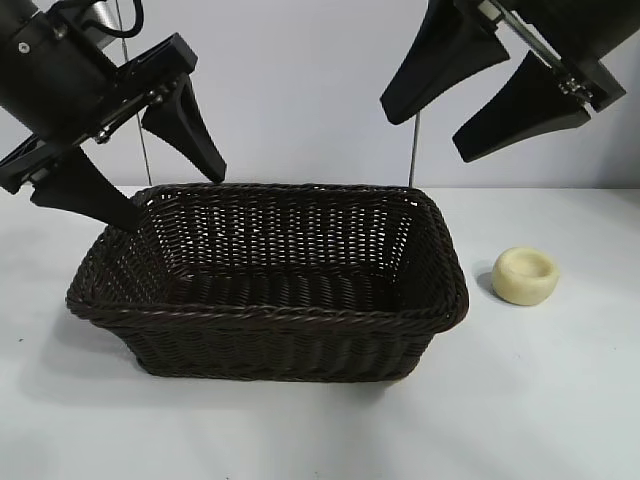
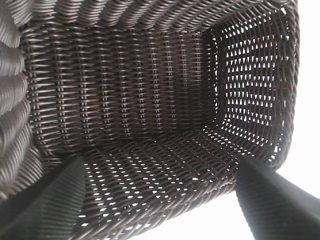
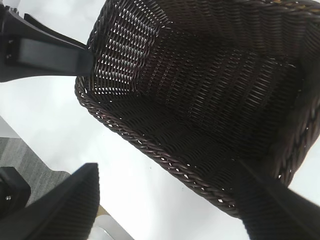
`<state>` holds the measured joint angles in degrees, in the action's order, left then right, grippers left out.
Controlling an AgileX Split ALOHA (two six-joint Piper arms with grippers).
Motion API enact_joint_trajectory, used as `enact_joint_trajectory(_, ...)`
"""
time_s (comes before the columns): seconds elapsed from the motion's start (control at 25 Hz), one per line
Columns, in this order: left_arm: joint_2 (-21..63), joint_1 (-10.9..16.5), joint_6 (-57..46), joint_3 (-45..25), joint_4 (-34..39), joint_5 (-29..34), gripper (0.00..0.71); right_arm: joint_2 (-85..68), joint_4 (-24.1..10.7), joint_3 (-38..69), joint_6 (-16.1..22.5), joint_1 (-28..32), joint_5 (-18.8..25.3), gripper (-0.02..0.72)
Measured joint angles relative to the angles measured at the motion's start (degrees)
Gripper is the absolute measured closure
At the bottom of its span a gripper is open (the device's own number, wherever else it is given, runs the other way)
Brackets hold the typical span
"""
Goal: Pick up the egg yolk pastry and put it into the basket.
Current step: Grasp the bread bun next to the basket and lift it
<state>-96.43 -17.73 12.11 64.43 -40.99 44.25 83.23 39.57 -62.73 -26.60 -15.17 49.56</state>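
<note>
Currently I see both grippers open: left gripper (image 1: 150, 190) at basket (image 1: 300, 320) 10 o'clock corner, right gripper (image 1: 480, 105) above; egg yolk pastry (image 1: 526, 275) at 3 o'clock.

A plain white matte tabletop (image 1: 560, 400) is filling the lower frame. A pale grey-white blank wall (image 1: 300, 90) is rising behind it, evenly lit, with soft shadows lying on the tabletop.

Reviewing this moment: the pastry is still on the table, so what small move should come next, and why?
Probably the right hand should swing outward and down toward the egg yolk pastry. It hangs open and empty above the basket, on the pastry's side, while the pastry sits on the table beside the basket's right end. The left hand, also open, is at the basket's far left rim, with the basket between it and the pastry.
</note>
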Motion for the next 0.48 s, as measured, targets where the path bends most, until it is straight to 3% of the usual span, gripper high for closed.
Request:
enact_joint_trajectory(0.28,0.0,0.0,0.05,3.91,0.0,1.53,0.114,0.0,-0.25,0.0,1.27,0.0,0.0,0.163)
enact_joint_trajectory(0.48,0.0,0.0,0.05,5.23,0.27,2.5,0.114,0.0,-3.16,0.0,3.03,0.0,0.05,0.163)
